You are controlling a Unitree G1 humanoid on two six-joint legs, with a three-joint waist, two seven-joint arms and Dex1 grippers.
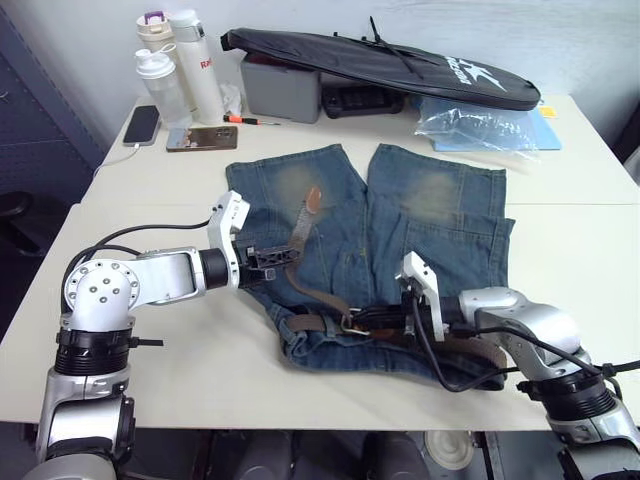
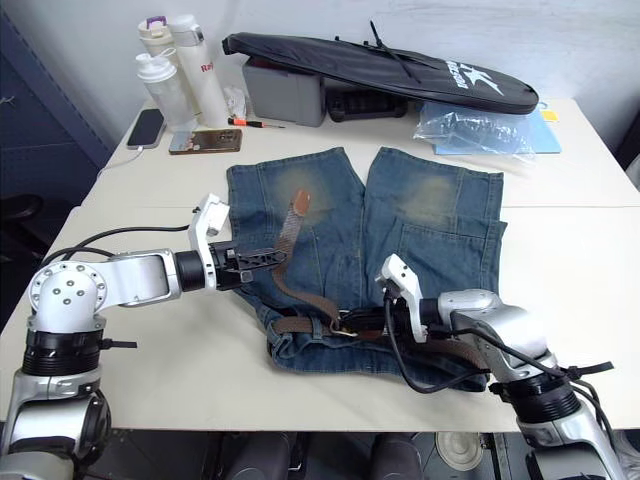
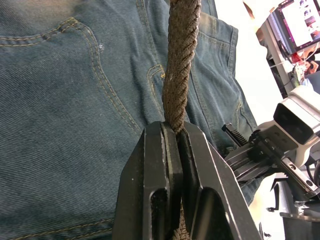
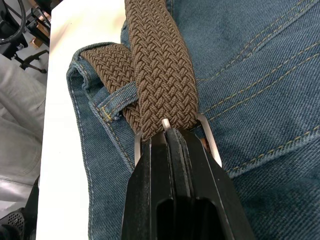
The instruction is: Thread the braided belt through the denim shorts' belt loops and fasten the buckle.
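Note:
The denim shorts [image 1: 440, 210] lie flat on the table [image 1: 180, 370], waistband toward me. The braided belt [image 1: 322, 292] runs along the waistband, and its free end climbs the left leg to a tan leather tip [image 1: 313, 198]. My left gripper [image 1: 284, 256] is shut on that free strap, seen edge-on between its fingers [image 3: 165, 150]. My right gripper [image 1: 362, 320] is shut at the silver buckle [image 4: 207, 135], where the strap passes through the frame. Just beyond the buckle, the belt passes under a belt loop [image 4: 117, 97].
At the back of the table are a black racket bag [image 1: 400, 65], a grey box [image 1: 280, 90], bottles [image 1: 185, 60], two phones [image 1: 141, 124] and a plastic bag [image 1: 475, 125]. The table's front edge runs close below the waistband.

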